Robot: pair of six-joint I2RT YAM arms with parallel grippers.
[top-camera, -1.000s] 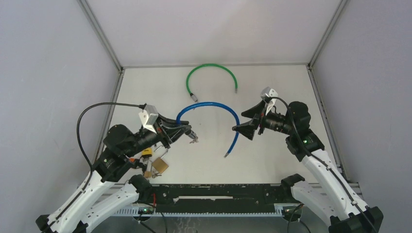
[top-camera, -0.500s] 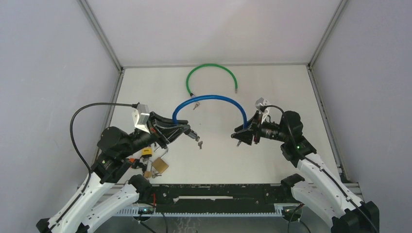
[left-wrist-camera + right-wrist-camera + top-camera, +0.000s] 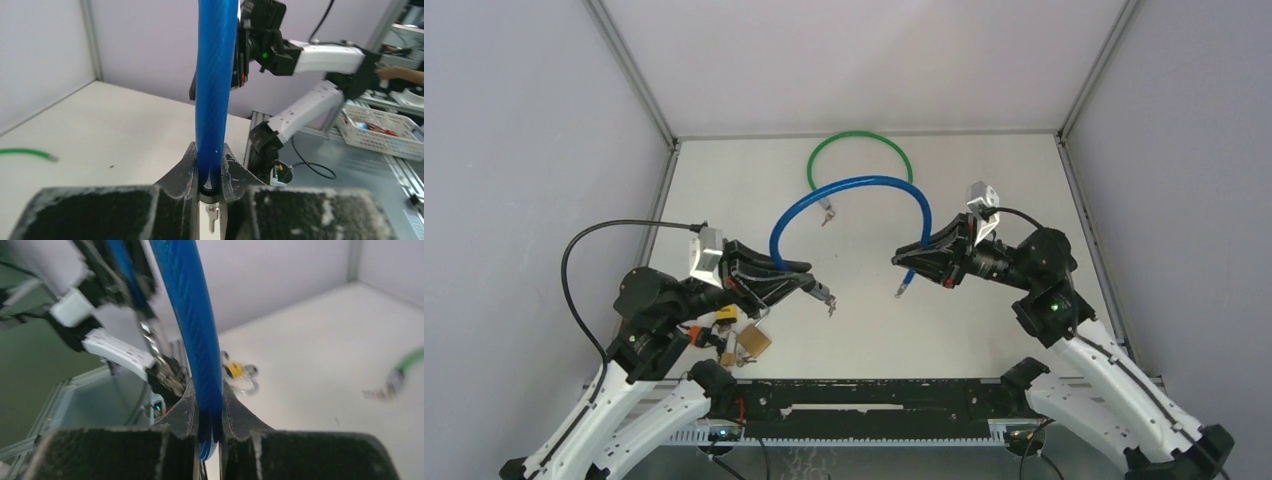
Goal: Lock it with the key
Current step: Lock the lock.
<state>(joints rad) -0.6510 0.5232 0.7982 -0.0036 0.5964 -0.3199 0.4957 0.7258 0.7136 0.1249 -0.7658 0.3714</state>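
Blue cable [image 3: 854,185] is running off the top edge in both wrist views. Its gripped stretches are lying hidden between the fingers of left gripper [image 3: 812,280] and right gripper [image 3: 900,262]. Left arm is covering part of the padlocks [image 3: 749,341]. Right wrist view is blurring everything behind the cable. Small metal piece [image 3: 827,213] is showing too small to identify.

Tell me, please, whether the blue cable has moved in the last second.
Yes. The blue cable has shifted toward the far wall; its arch now overlaps the ends of the green cable.
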